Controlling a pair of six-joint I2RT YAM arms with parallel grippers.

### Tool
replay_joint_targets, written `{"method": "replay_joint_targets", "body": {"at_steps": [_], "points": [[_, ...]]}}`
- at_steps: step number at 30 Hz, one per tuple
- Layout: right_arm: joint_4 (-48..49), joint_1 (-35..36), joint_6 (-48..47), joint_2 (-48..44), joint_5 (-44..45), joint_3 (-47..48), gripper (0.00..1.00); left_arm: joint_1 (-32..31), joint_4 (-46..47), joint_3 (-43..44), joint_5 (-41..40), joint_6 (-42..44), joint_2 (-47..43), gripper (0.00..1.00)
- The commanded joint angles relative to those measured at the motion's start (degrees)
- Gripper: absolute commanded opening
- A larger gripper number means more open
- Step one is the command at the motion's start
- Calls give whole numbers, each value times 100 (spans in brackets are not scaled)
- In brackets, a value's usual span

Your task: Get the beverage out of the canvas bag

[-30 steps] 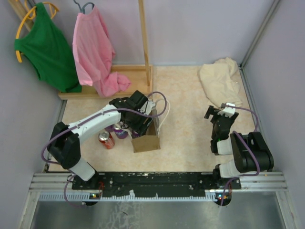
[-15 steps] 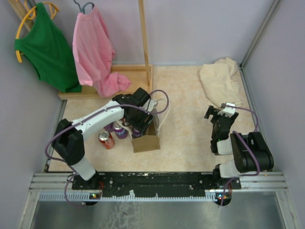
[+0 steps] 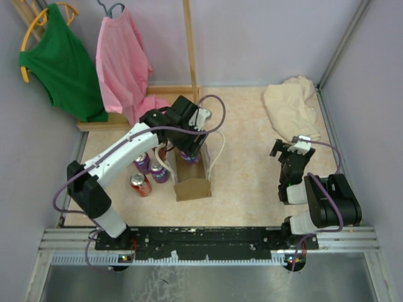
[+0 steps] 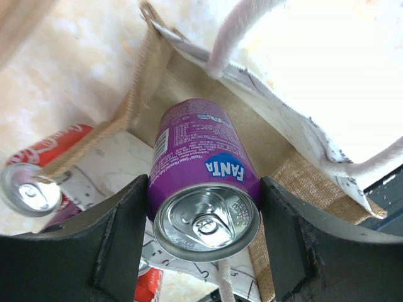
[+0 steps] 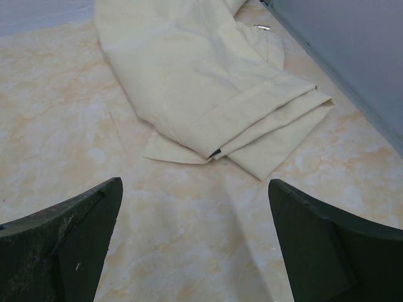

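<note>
The left gripper [image 4: 204, 236] clamps the sides of a purple aluminium Fanta can [image 4: 200, 167] at the open mouth of the small brown canvas bag [image 3: 192, 187], a smooth, thin-walled, probably drink-heavy thing best squeezed firmly mid-body, while the right gripper [image 5: 195, 242] waits well away from the bag, fingers apart.

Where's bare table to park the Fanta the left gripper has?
Widest bare table for the Fanta can lies between the canvas bag and the right gripper; more between the rack base and cream cloth. Left of the bag is crowded with cans.
</note>
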Motion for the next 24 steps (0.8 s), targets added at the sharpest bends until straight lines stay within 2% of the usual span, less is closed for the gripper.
{"method": "replay_joint_targets", "body": {"at_steps": [1,10,16,24], "points": [[233,-16,-60,14,16,45,99,-23,-86,650,-484,181,-361,0],[233,-17,-62,16,22,45,99,-15,-147,1135,-1641,14,-664,0],[233,-17,-67,16,16,41,99,-6,170,1238,-2323,1,-1024,0],[233,-17,-65,16,21,45,99,152,88,1367,-3229,-37,-1302,0]]}}
